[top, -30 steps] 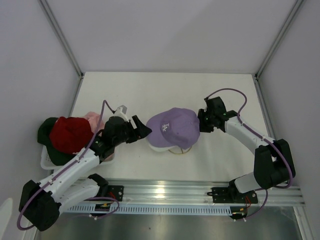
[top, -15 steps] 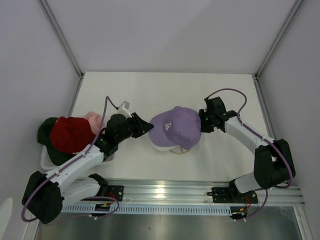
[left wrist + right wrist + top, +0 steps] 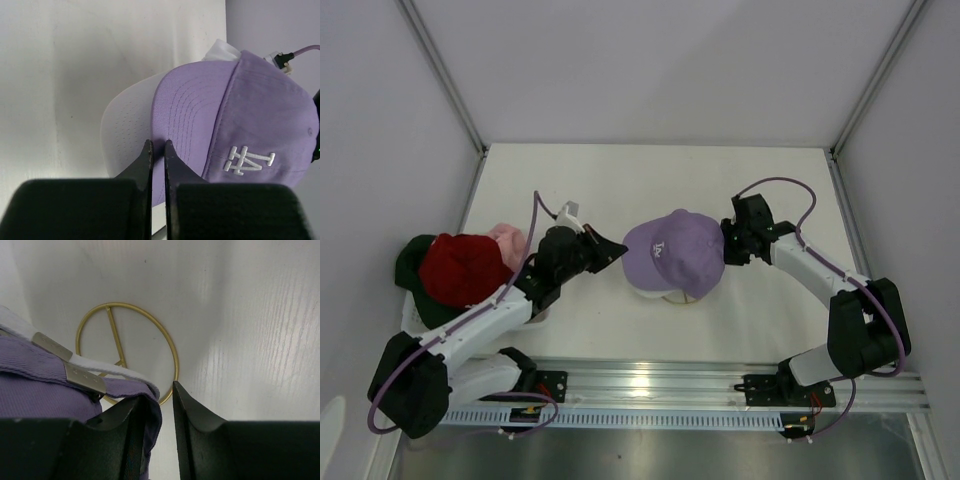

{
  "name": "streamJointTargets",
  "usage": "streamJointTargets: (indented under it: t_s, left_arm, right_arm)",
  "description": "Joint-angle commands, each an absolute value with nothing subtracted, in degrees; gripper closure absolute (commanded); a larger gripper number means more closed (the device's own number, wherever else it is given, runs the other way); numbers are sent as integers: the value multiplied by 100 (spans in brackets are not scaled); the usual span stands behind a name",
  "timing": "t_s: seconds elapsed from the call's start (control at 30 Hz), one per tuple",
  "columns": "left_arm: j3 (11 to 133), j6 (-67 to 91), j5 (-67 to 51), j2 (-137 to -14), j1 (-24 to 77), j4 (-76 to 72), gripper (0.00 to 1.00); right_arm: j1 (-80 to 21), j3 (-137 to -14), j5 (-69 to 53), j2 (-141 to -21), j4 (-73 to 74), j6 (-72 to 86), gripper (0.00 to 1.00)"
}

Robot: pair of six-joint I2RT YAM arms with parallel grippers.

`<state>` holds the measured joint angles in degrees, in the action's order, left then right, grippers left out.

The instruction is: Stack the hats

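The lavender hat (image 3: 672,262) with a white logo sits over the gold wire stand (image 3: 171,352) at the table's middle. My left gripper (image 3: 620,252) is at the left edge of its brim. In the left wrist view that gripper (image 3: 156,142) is shut on the brim (image 3: 187,107), purple showing in the thin slit between the fingers. My right gripper (image 3: 725,245) is at the hat's back. In the right wrist view its jaws (image 3: 159,391) stand partly open: the hat's back rim (image 3: 150,407) drapes over the left finger, and the right finger is clear of the cloth. A red hat (image 3: 460,268), a pink hat (image 3: 508,238) and a dark green hat (image 3: 413,262) are piled at the left.
The pile of hats lies on a white tray (image 3: 410,318) near the table's left edge. A lavender strap with a metal clasp (image 3: 85,378) runs across the lavender hat's back opening. White walls close the table on three sides.
My left gripper has moved right to the brim and gone from wide open to shut. The lavender hat has shifted slightly to the right. The right arm has barely moved.
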<state>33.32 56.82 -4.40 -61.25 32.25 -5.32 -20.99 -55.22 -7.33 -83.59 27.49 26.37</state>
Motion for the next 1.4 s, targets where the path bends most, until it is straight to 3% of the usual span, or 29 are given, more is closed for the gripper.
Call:
streamJointTargets:
  t_s: [0.0,0.2,0.4,0.5,0.53,0.57,0.63,0.67,0.7,0.73,1.1,1.23,1.37]
  left_arm:
    - [3138,5520,-176,-6555,3436,17,99]
    - [3103,5432,-26,-6961,3551,378,99]
    - [2839,5370,299,-6531,3700,536,99]
    - [2961,4967,237,-6197,3709,685,95]
    - [3084,4696,263,-6109,3718,894,89]
    - [3242,4580,298,-5917,3718,1027,78]
    - [3479,4247,421,-5696,3727,1379,66]
    - [3750,4141,457,-5513,3718,1641,55]
    - [3857,4044,501,-5432,3718,1783,51]
    - [4128,3834,579,-5362,3718,1897,43]
    - [5298,2936,1475,-4659,3709,3233,16]
    - [5878,2655,2362,-4492,3665,3690,0]
    - [6468,2856,2515,-4491,2728,4716,1]
  right_arm:
    - [-2206,-5397,-677,-8385,2804,2681,70]
    - [-2197,-5370,-694,-8376,2777,2742,68]
    - [-2197,-5528,-668,-8157,2997,2698,63]
    - [-2206,-5826,-712,-8051,3251,2628,49]
    - [-2197,-5932,-712,-8007,3452,2602,35]
    - [-2206,-6063,-738,-7972,3550,2532,28]
    - [-2197,-6520,-730,-7884,3970,2479,10]
    - [-2197,-6843,-686,-7832,4103,2444,3]
    - [-2197,-6995,-659,-7796,4226,2435,1]
    - [-2180,-7144,-633,-7761,4454,2435,0]
    - [-1539,-7629,-879,-7120,4939,2681,1]
    - [-1240,-7787,-1132,-6821,5045,2550,0]
    - [-1204,-8094,-1362,-6557,4940,2382,0]
